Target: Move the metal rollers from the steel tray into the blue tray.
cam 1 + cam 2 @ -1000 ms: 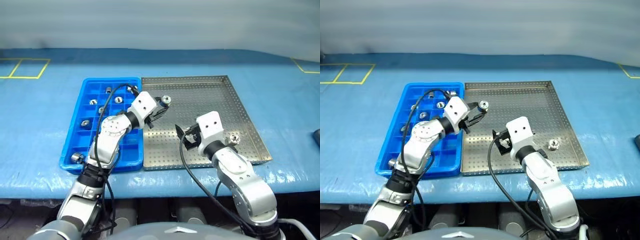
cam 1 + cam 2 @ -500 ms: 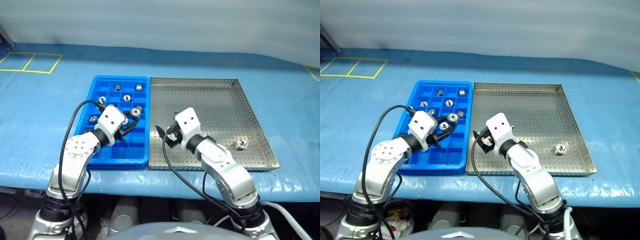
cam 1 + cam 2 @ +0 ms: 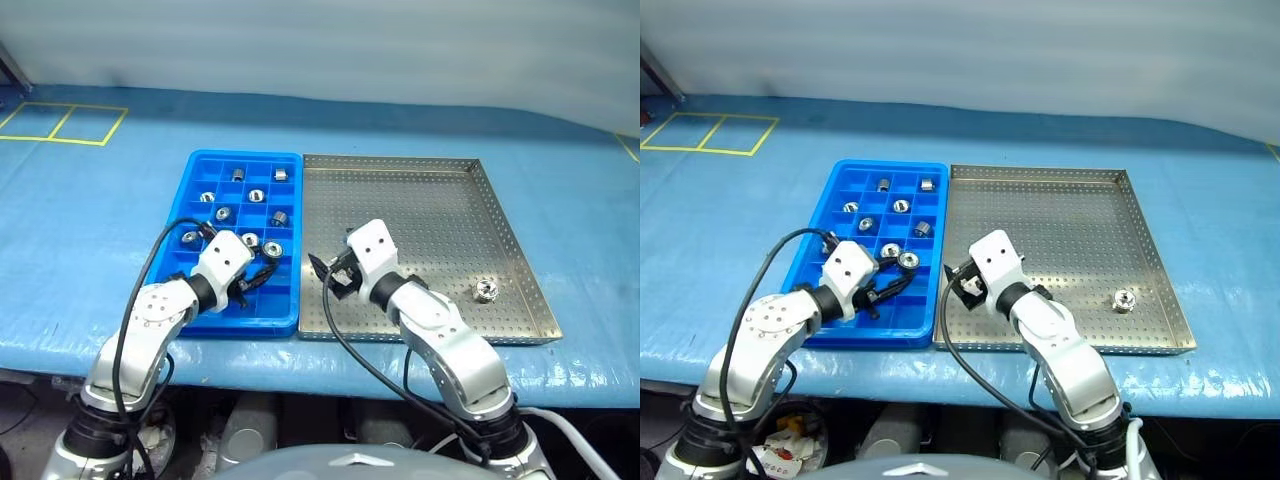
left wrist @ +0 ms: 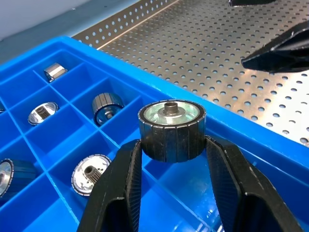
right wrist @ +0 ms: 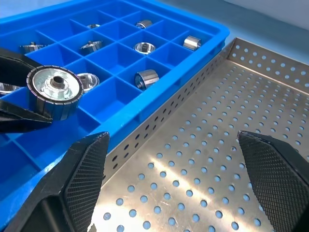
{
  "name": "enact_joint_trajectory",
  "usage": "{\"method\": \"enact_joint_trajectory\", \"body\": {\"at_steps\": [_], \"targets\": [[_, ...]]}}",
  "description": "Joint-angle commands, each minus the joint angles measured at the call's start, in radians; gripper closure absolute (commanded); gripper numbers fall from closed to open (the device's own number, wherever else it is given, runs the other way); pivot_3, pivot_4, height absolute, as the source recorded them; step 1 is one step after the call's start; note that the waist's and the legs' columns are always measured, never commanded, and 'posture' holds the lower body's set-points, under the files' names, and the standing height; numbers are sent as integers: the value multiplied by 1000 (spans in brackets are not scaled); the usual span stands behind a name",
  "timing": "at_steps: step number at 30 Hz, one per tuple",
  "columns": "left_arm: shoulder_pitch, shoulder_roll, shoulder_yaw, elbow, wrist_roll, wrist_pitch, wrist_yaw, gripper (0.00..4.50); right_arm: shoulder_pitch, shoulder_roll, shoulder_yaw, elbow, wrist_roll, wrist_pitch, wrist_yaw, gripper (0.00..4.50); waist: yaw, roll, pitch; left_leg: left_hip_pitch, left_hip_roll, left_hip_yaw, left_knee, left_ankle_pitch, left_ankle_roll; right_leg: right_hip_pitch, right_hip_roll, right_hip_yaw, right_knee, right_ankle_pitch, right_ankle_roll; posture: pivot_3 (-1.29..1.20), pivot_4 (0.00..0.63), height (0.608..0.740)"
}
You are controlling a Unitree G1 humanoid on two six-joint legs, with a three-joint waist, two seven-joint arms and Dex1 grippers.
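Rollers counted: eleven metal rollers in view, nine lying in the blue tray (image 3: pixel 205 305), one pinched in the left pincer (image 4: pixel 172 145), one loose roller (image 3: pixel 486 290) still on the steel tray (image 3: pixel 440 205) near its right rim. Held roller (image 4: pixel 172 128) is a short ribbed cylinder, shiny face up with a dark centre hole, gripped by its sides between two black fingers (image 4: pixel 118 186) above the blue tray's near compartments by the edge next to the steel tray. Tray rollers sit one per compartment in the far half of the blue tray, some upright showing a bright face, some on their side showing a dark grooved band, e.g. side-lying one (image 5: pixel 147 77). Blue tray: one, glossy moulded plastic, rectangular, grid of small square cells with thin walls. Steel tray: one, dull silver sheet metal, roughly square, floor perforated in regular dot rows, low raised rim also punched with holes, touching the blue tray's long side. Right pincer (image 5: pixel 171 181) spread wide, holding nothing, its two black fingertip pads (image 5: pixel 87 166) crosshatch textured, hovering over the steel tray's near-left corner, pointed toward the blue tray. Both trays rest on one counter (image 3: pixel 90 210) covered with blue, slightly wrinkled sheeting, with yellow tape lines (image 3: pixel 60 125) at the far left.
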Motion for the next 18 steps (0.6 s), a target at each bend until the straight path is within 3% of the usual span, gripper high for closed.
{"method": "enact_joint_trajectory", "body": {"at_steps": [1, 5, 13, 18], "targets": [[-14, 23, -15, -11, -21, 14, -26, 2817, 6, 4, -20, -48, -13, -10, -17, 0, -4, 0, 0, 0, 0, 0, 0, 0, 0, 0, 0, 0, 0, 0, 0, 161, 150, 740], [-30, 24, -25, 7, -23, 24, -32, 2817, 16, 6, -24, -57, -18, -7, -28, 0, -9, 0, 0, 0, 0, 0, 0, 0, 0, 0, 0, 0, 0, 0, 0, 148, 150, 740], [-60, 29, -23, 19, -43, 22, -52, 74, 37, 11, -26, -74, -26, -4, -40, 0, -22, 0, 0, 0, 0, 0, 0, 0, 0, 0, 0, 0, 0, 0, 0, 132, 150, 740], [-122, -2, -10, 26, -91, 1, -70, 28, 70, 12, -56, -119, -25, -6, -51, 0, -20, 0, 0, -1, 0, 0, 1, 0, 0, 0, -1, 0, 0, 0, 0, 116, 150, 740]]}}
